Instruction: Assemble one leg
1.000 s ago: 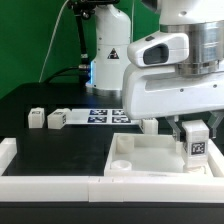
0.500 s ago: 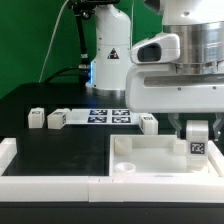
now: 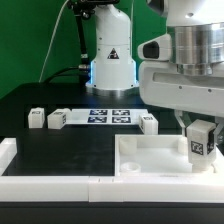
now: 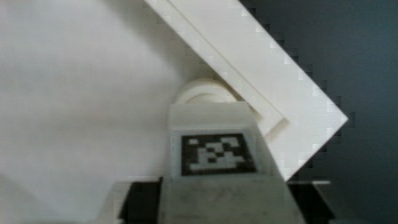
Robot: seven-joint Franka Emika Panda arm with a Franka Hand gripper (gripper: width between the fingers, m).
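Note:
My gripper (image 3: 201, 135) is shut on a leg (image 3: 199, 142), a small white block with a black-and-white marker facing out. It holds the leg upright over the exterior view's right end of the large white tray-like part (image 3: 150, 160). In the wrist view the leg (image 4: 219, 150) sits between my dark fingers (image 4: 146, 200), its tip right at a round corner socket (image 4: 205, 95) inside the tray's raised rim (image 4: 267, 70). Whether the tip touches the socket I cannot tell. Three more legs lie on the black table: two at the exterior view's left (image 3: 36, 119) (image 3: 57, 119) and one (image 3: 149, 123) behind the tray.
The marker board (image 3: 105, 115) lies flat between the loose legs, in front of the robot base (image 3: 112, 60). A white raised border (image 3: 50, 185) runs along the table's front and the exterior view's left. Another corner socket (image 3: 127, 165) shows at the tray's front.
My gripper has moved toward the exterior view's right with the leg still in it, along the tray. The tray has slid to the right too; the loose legs have not moved.

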